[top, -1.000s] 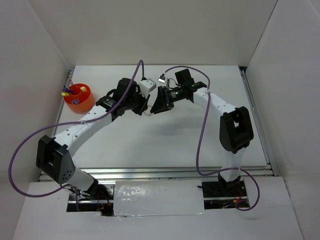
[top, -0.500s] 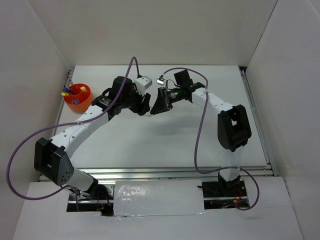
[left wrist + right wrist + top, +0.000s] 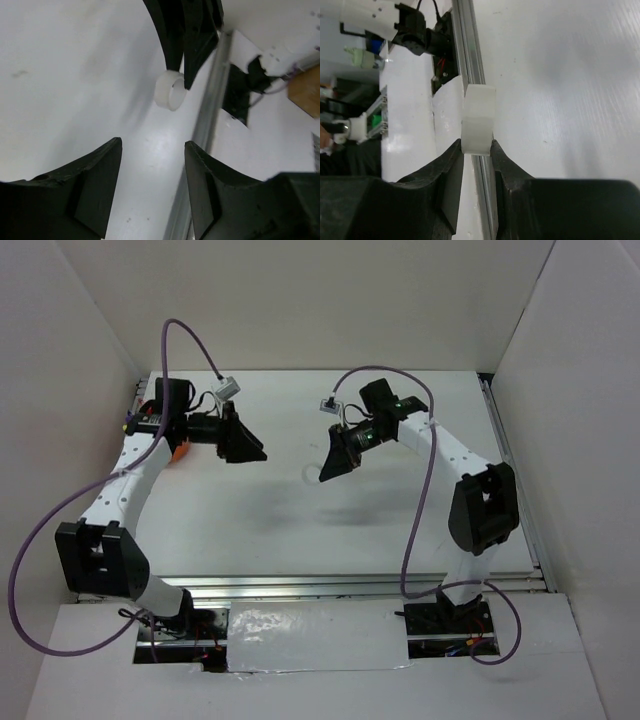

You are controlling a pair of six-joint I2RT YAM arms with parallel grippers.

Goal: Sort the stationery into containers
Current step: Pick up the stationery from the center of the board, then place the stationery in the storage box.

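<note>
Edgewise, right gripper [image 3: 476,148] pinches white tape ring [image 3: 479,112], axis finger to finger; left gripper [image 3: 152,145] gapes empty.

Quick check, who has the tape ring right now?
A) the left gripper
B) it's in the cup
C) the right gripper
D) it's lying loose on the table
C: the right wrist view shows the tape ring pinched in the right gripper, held off the table, while the left gripper is open and empty.
</note>
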